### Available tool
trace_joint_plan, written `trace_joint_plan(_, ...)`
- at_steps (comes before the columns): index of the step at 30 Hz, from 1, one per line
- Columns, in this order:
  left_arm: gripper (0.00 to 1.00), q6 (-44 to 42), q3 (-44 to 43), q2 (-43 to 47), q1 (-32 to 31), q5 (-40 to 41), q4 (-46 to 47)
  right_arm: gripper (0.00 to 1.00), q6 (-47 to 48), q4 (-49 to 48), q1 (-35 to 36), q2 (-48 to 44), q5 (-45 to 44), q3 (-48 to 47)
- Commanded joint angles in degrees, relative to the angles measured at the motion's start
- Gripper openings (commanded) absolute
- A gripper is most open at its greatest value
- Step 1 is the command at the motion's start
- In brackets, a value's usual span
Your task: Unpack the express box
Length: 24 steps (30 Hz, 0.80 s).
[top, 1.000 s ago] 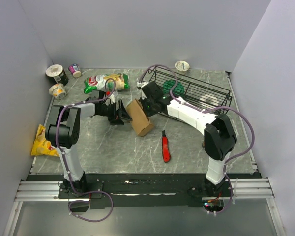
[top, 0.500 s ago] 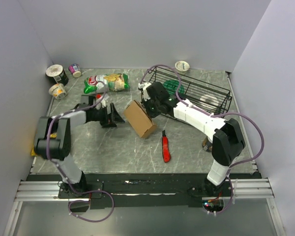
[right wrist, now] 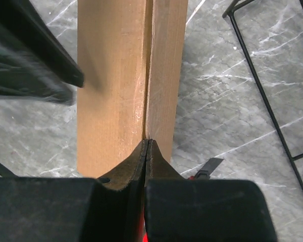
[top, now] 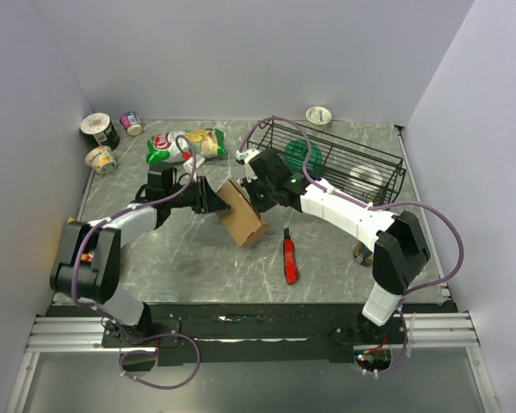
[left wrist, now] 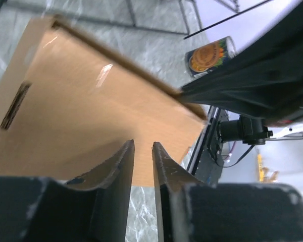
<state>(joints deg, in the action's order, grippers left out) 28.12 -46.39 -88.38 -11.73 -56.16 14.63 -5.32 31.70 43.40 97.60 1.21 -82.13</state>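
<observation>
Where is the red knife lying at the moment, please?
In the top view, the red knife lies flat on the table, slightly right of centre. It is just to the near right of the box, toward the table's near edge.

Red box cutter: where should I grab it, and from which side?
Take the red box cutter at mid-length, probably from straight above, with the jaws across its narrow width. It lies flat on the table, long axis running near to far, with bare surface along both long sides. The express box sits apart, up-left.
</observation>
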Motion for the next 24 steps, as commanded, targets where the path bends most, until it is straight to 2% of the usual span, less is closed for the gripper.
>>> trace_joint_plan(1, 0.27, 2.82, 1.48, -3.55, -0.31, -1.67, 5.49, 0.00, -3.29, -2.70, 0.20, 1.45, 0.98, -2.07)
trace_joint_plan(15, 0.30, -2.63, -2.03, -17.08, -1.10, 0.61, 2.50, 0.00, -5.49, -0.42, 0.90, -0.48, 5.20, -4.97)
trace_joint_plan(21, 0.30, -1.75, -2.30, -19.64, -1.02, 0.53, 4.79, 0.00, -4.52, 0.55, 1.60, -1.45, 5.12, -5.32)
trace_joint_plan(24, 0.31, -1.93, -2.30, -18.16, -0.76, 0.18, 3.05, 0.00, -3.47, 0.38, 2.04, -1.27, 1.62, -4.54)
